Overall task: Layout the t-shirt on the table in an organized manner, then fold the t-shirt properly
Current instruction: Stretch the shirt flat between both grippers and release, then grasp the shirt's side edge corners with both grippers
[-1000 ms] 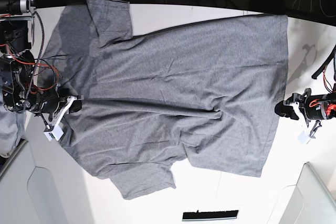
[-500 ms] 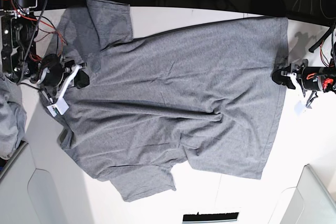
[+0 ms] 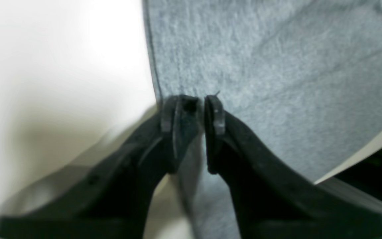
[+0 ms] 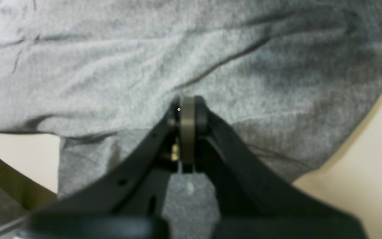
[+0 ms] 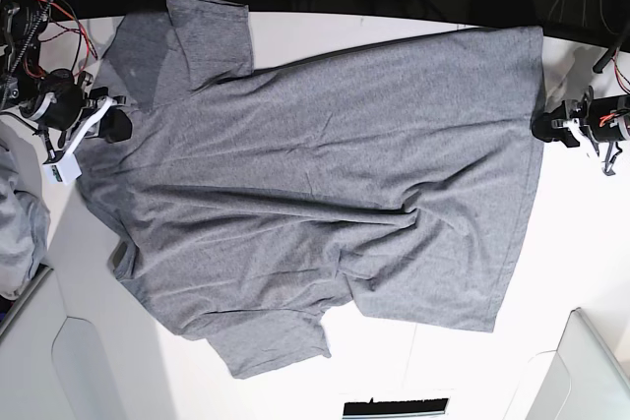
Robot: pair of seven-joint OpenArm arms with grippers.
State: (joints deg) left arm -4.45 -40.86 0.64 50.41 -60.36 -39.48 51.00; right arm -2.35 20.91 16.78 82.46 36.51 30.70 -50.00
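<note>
The heather grey t-shirt (image 5: 325, 184) lies spread across the white table (image 5: 413, 371), its sleeves toward the left of the base view and its bottom hem toward the right. My left gripper (image 5: 541, 130) sits at the hem's upper part. In the left wrist view the left gripper (image 3: 197, 109) has its jaws nearly together with the t-shirt (image 3: 277, 66) edge running between them. My right gripper (image 5: 116, 125) is at the collar side. In the right wrist view the right gripper (image 4: 187, 109) is shut and empty above the wrinkled t-shirt (image 4: 144, 66).
A paler grey heap of cloth (image 5: 20, 233) hangs at the left edge. White bins stand at the bottom left (image 5: 89, 361) and bottom right (image 5: 591, 371). A black strip (image 5: 394, 406) lies at the near edge. Dark clutter and cables run along the far edge.
Both grippers have moved toward the table's far edge. The right one also went left. The left one shifted along the hem.
</note>
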